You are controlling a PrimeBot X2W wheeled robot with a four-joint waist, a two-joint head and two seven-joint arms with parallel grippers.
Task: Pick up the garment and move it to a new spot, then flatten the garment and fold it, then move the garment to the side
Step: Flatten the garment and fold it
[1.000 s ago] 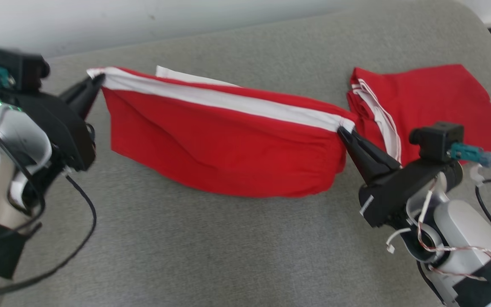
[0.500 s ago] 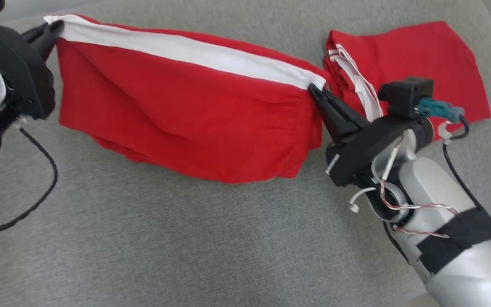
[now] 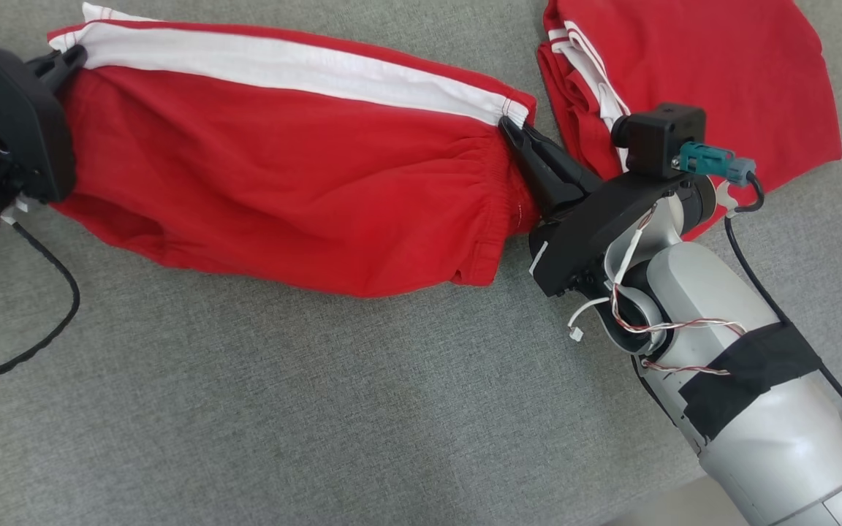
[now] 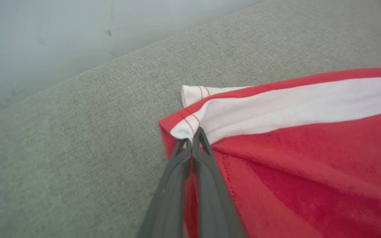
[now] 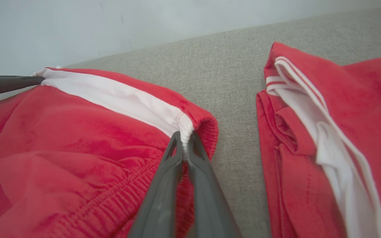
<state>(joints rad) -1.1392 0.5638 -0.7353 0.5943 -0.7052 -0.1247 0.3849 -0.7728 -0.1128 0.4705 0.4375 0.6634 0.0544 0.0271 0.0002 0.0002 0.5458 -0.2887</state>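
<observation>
Head view, garment: the red shorts (image 3: 282, 183) are stretched sideways across the grey cushion (image 3: 319, 409). The white stripe (image 3: 282, 66) runs along the far edge and the near side sags in loose folds.
Head view, left hand: the left hand (image 3: 69, 60) is pinched closed on the stripe's corner at the leg end.
Head view, right hand: the right hand (image 3: 514, 133) is clamped on the gathered waistband (image 3: 498, 197) end.
Head view, neighbour: a second red garment (image 3: 728, 66) lies folded past the right hand, apart from the red shorts.
Left wrist view: the fingers (image 4: 177, 185) meet on the white hem corner. I cannot tell whether that corner is lifted or resting.
Right wrist view: the fingers (image 5: 164, 185) are closed on the waistband gathers, and bare cushion separates the two garments.
Progress: the pick-up looks done and the spreading is under way. Smoothing, folding and moving aside are probably left.
Count: two red garments, two hands, one cushion.
</observation>
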